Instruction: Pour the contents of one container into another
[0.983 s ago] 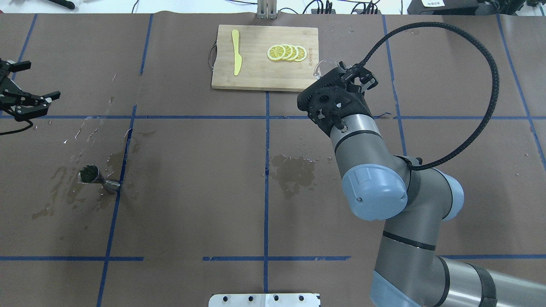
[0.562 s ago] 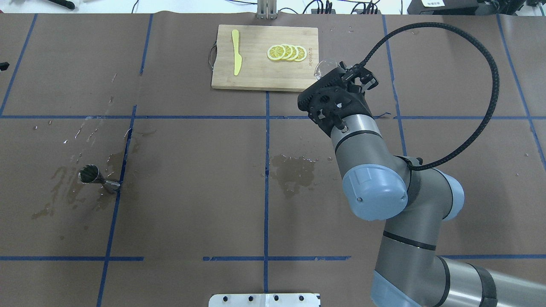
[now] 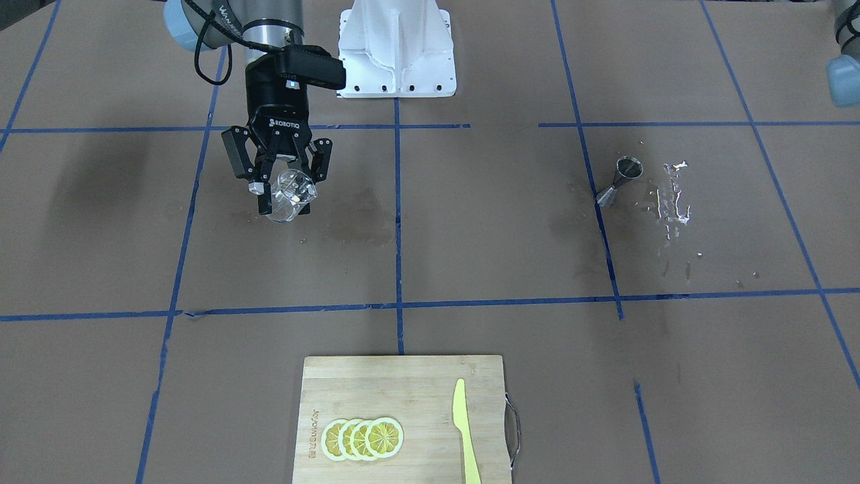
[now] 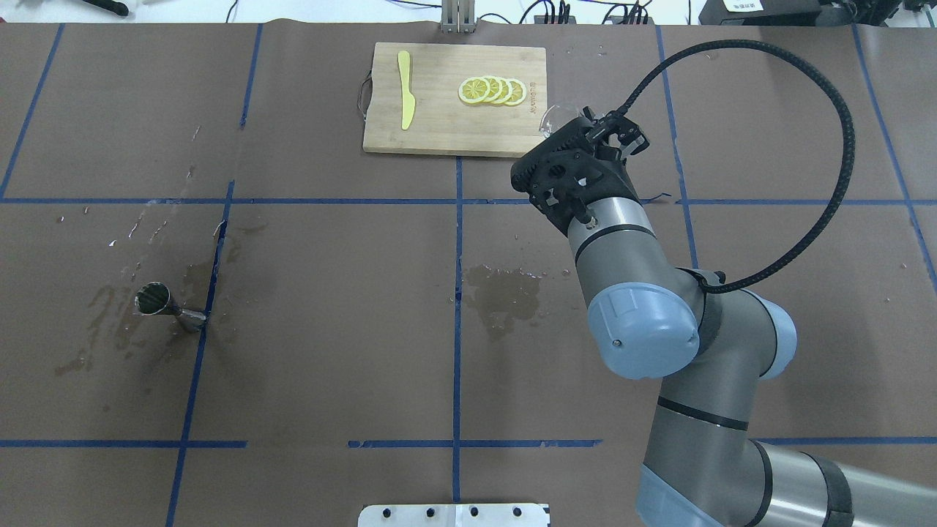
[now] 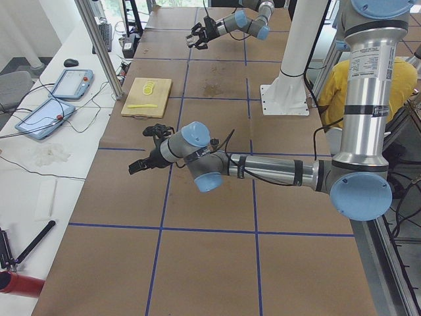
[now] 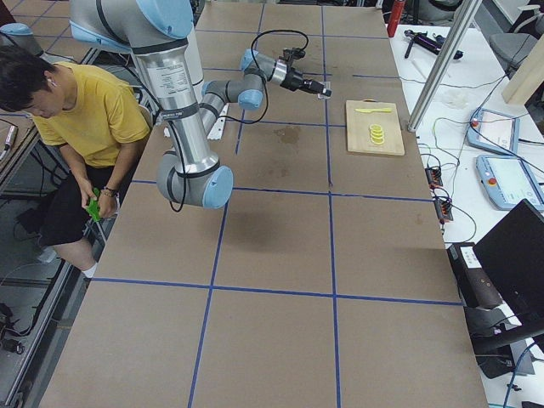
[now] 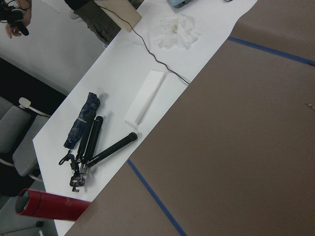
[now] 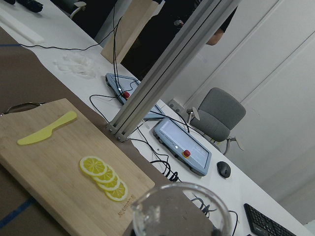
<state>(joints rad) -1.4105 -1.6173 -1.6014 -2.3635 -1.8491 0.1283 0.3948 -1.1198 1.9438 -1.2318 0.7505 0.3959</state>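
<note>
My right gripper [image 3: 287, 193] is shut on the small clear cup [image 3: 290, 195] and holds it above the table, tilted. In the overhead view only the cup's rim [image 4: 554, 115] shows past the wrist, near the cutting board's corner. The right wrist view has the cup's rim [image 8: 182, 209] at its bottom edge. The steel hourglass jigger [image 4: 168, 308] stands far off on the table's left side among wet stains, also seen as the jigger [image 3: 621, 179]. My left gripper [image 5: 146, 150] shows only in the exterior left view, and it is open.
A bamboo cutting board [image 4: 439, 132] at the far edge carries lemon slices [image 4: 492, 90] and a yellow plastic knife [image 4: 405, 89]. Wet patches [image 4: 505, 296] darken the brown paper. Spilled water glints beside the jigger.
The left gripper has left the overhead view past its left edge. The right arm with the cup has hardly shifted.
</note>
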